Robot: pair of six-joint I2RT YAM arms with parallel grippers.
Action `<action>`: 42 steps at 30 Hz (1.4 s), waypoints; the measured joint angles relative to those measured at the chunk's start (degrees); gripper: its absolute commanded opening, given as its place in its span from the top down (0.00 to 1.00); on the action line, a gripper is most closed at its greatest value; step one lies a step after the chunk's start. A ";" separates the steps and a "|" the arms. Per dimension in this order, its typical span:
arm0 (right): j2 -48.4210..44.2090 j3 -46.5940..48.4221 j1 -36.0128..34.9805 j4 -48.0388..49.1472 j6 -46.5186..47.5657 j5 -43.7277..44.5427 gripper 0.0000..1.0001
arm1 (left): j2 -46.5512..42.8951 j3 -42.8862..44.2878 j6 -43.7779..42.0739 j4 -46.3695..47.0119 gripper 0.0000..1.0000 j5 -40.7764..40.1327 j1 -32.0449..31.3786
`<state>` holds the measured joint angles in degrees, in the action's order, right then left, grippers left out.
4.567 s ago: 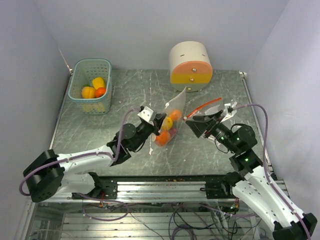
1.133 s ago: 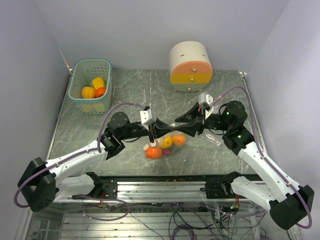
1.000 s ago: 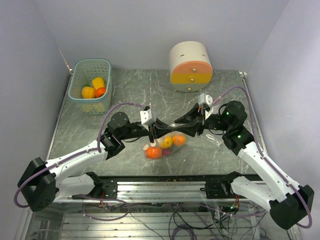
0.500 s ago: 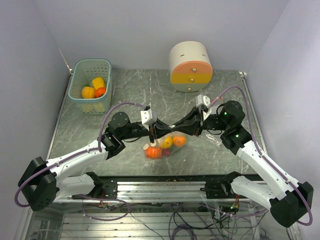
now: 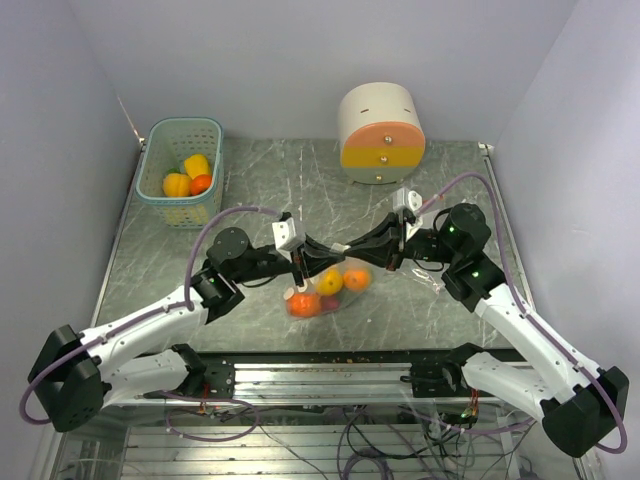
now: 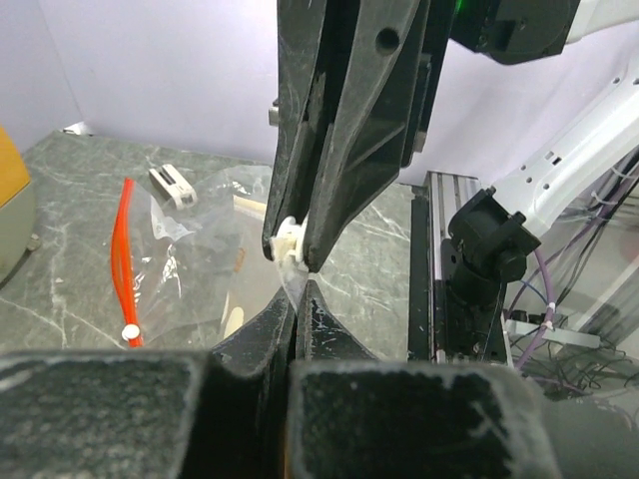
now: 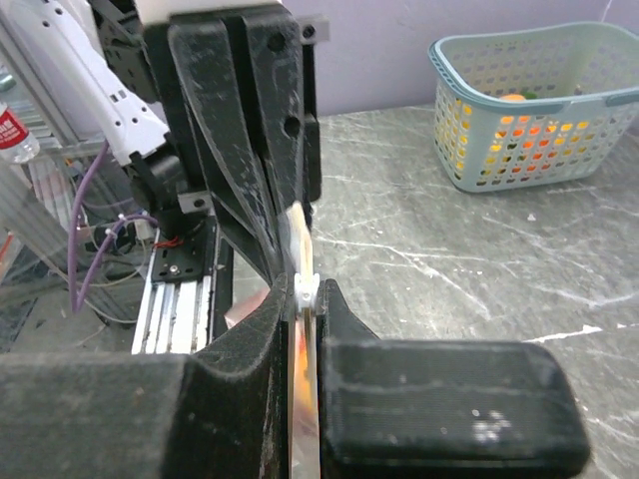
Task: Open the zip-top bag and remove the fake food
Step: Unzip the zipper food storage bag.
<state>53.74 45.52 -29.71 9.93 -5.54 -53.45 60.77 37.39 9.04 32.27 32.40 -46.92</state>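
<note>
Both pairs of jaws are pinched almost together on the top edge of the zip-top bag (image 5: 322, 292). The left gripper (image 5: 318, 256) nips the clear plastic lip, and the right gripper (image 5: 347, 251), reaching in from the opposite side, is clamped at the white slider (image 7: 306, 289), so the two sets of fingertips meet nose to nose over the middle of the table (image 5: 250, 190). The bag droops from them toward the near edge, and the fake food (image 5: 331, 283) sits bunched inside it: orange, yellow and red pieces. I cannot tell whether its bottom rests on the marble. A basket (image 5: 182, 170) with more yellow and orange pieces stands far left, a cream-and-orange round container (image 5: 380, 133) at the back, and a second clear bag with a red strip (image 6: 125, 249) lies flat to the right.
</note>
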 measured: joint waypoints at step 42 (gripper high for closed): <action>-2.21 -7.72 -0.81 -4.28 -3.28 37.77 1.00 | -36.50 -8.94 0.87 -21.14 0.93 -44.39 1.29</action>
<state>51.53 37.80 -30.52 5.65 -8.82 -15.68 24.27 28.45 9.91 11.14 -11.99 -45.63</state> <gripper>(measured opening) 0.048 0.075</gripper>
